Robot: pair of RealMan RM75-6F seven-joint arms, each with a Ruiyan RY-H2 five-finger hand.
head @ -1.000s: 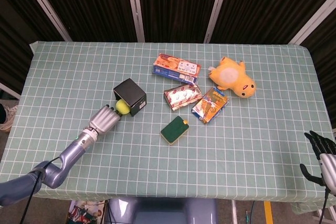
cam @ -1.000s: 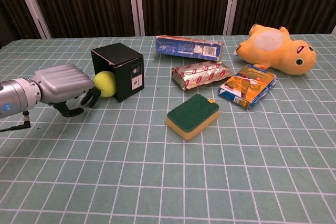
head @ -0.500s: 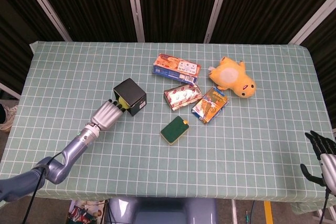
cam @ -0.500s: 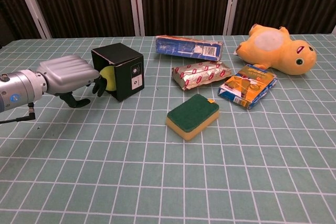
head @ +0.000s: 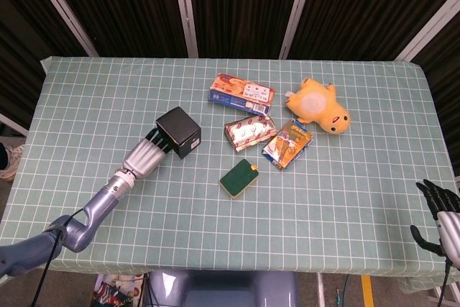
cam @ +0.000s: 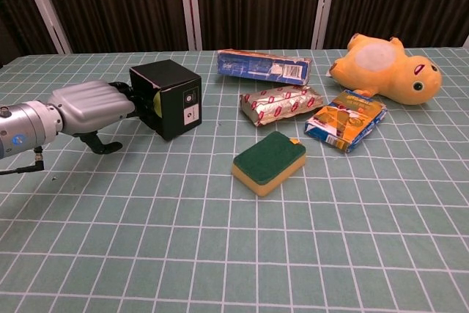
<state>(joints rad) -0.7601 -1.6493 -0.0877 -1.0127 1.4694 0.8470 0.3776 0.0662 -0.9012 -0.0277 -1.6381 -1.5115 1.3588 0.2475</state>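
Black box with yellow ball and left hand fingers inside

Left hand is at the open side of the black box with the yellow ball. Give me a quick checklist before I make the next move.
1. Ball inside the black box: ok; a sliver of the yellow ball shows in the opening in the chest view.
2. Left hand fingers: in the box's opening; cannot tell whether they grip the ball.
3. Box upright on the table: ok.
4. Space around the box: ok; the silver snack pack and green sponge lie apart from it.
5. Right hand: ok; open at the table's near right edge, away from everything.
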